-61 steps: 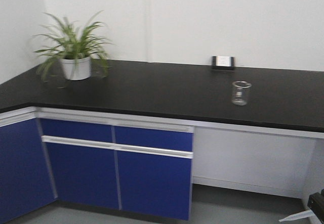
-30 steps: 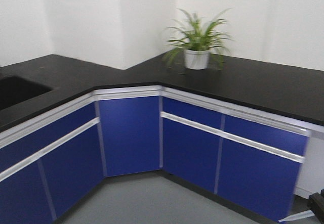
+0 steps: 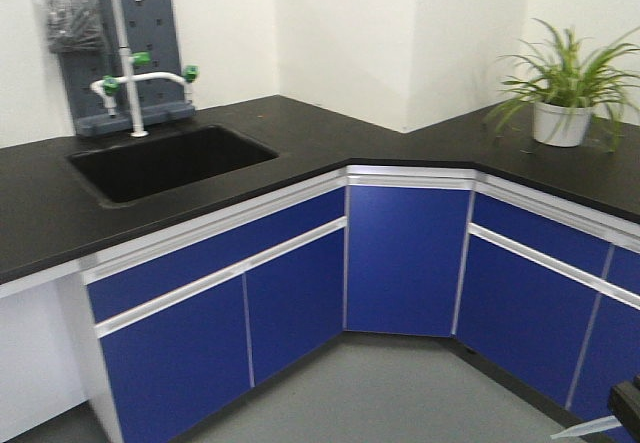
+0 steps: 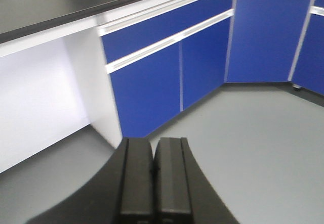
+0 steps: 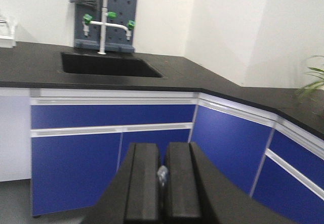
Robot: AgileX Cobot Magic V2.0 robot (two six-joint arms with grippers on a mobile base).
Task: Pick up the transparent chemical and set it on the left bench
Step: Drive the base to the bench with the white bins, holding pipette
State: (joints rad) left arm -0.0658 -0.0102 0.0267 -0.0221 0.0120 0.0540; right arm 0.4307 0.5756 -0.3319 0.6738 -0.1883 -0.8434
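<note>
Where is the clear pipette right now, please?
The pipette is clamped in the right pincer, its tip showing at the front view's bottom right corner, over the grey floor before the blue cabinets.

Faucet (image 3: 128, 58) behind sink (image 3: 170, 163), left — potted plant (image 3: 560, 88) on worktop (image 3: 330, 128), far right

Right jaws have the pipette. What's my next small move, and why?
Probably turn the base left: the right gripper is shut on the transparent chemical, but only the sink and potted plant show; the left bench is not in view.
</note>
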